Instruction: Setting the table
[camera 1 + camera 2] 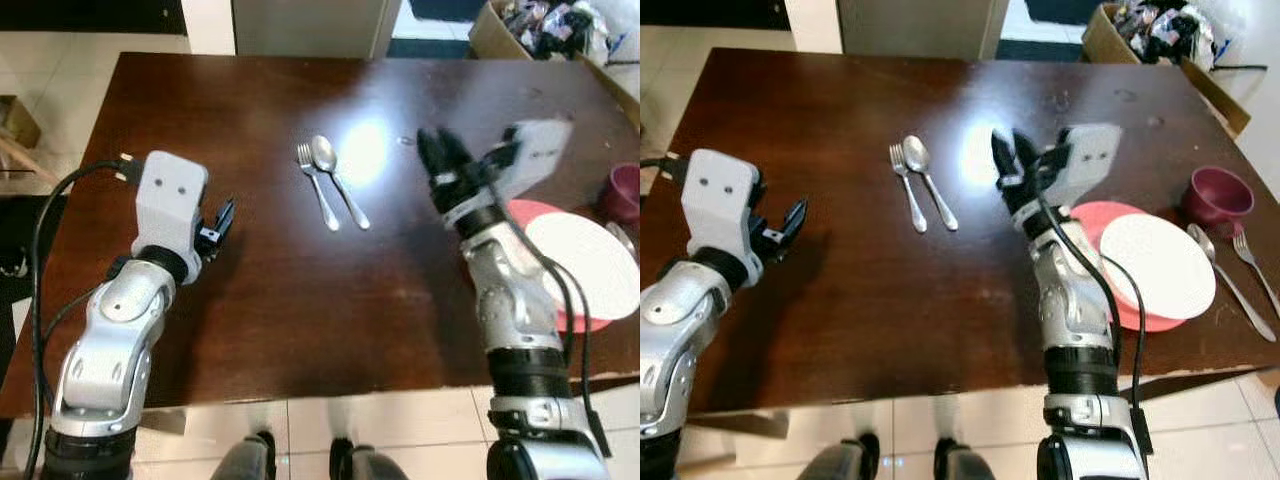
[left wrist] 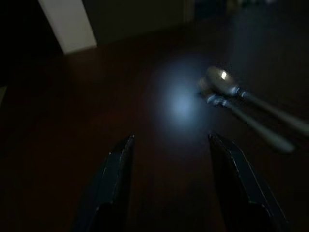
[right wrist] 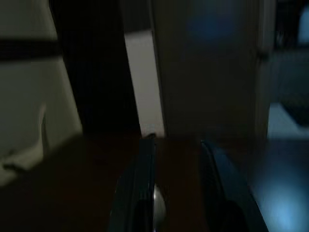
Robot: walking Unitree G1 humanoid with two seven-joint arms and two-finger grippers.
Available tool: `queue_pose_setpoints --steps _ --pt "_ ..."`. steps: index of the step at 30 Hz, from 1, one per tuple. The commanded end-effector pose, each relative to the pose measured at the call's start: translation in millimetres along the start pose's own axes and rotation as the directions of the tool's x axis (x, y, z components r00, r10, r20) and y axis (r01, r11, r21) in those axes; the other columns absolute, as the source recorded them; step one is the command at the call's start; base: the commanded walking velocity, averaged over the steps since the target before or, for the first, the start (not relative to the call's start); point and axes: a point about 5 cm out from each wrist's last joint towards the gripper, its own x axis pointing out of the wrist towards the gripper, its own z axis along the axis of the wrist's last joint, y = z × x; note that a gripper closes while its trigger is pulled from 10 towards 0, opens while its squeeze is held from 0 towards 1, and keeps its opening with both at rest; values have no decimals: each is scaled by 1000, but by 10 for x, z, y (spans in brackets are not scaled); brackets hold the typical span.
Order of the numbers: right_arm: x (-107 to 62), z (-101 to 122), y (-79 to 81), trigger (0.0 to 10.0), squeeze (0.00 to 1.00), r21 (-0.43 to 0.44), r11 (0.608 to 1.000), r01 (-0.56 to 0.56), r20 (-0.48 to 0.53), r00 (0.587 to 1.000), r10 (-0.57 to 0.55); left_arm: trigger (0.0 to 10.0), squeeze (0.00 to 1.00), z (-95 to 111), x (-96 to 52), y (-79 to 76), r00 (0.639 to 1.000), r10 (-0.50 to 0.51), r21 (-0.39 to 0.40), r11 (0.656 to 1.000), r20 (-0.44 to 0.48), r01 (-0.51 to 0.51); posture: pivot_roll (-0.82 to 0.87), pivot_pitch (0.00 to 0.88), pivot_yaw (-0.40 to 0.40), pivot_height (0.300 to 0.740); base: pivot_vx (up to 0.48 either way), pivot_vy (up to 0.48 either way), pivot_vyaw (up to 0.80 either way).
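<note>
A fork (image 1: 318, 186) and a spoon (image 1: 337, 180) are laid side by side in the middle of the brown table (image 1: 300, 300). The left gripper (image 1: 222, 226) is held open above the table. The right gripper (image 1: 1012, 160) is also held open, with nothing in it, near a white plate (image 1: 1156, 264)

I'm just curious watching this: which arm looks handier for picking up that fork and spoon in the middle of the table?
Probably the right. Its tool hovers some way to the right of the fork and spoon, pointing across the table. The left tool, open, sits farther back near the table's left edge.
</note>
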Motion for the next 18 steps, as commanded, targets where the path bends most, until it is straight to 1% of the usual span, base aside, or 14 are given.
queue_pose_setpoints --steps 1,4,5,6,8,10,12,14,18 --pt "-63 -21 6 10000 0 11 1000 12 -21 1000 -12 10000 0 14 -25 20 1000 11 -14 1000 17 -10 69 85 44 740 0 0 0" --pt "-161 -4 -19 10000 0 -1 999 35 -25 999 -35 10000 0 20 21 35 999 19 -29 999 26 -18 23 47 54 740 0 0 0" --pt "-161 -4 -19 10000 0 -1 999 35 -25 999 -35 10000 0 20 21 35 999 19 -29 999 26 -18 23 47 54 740 0 0 0" --pt "-210 1 -22 10000 0 -2 999 43 -30 999 -43 10000 0 23 35 33 999 16 -38 999 34 -15 23 47 54 740 0 0 0" --pt "-288 -24 -56 10000 0 0 997 72 -48 996 -72 10000 0 29 98 6 999 5 -37 999 49 -3 7 25 64 740 0 0 0" --pt "-331 -44 -78 10000 0 -1 996 92 -65 994 -92 10000 0 36 145 -14 998 2 -37 999 59 0 4 19 70 740 0 0 0" --pt "-352 -52 -80 10000 0 -5 995 101 -73 992 -101 10000 0 42 160 -17 998 4 -41 999 66 -1 4 19 70 740 0 0 0" --pt "-381 -59 -87 10000 0 -2 992 124 -84 989 -124 10000 0 54 197 -15 997 15 -29 999 80 -13 1 10 73 740 330 0 0" --pt "-379 -78 -102 10000 0 -5 991 134 -95 986 -134 10000 0 59 255 -36 996 25 -33 999 88 -22 -4 0 70 740 480 0 0"
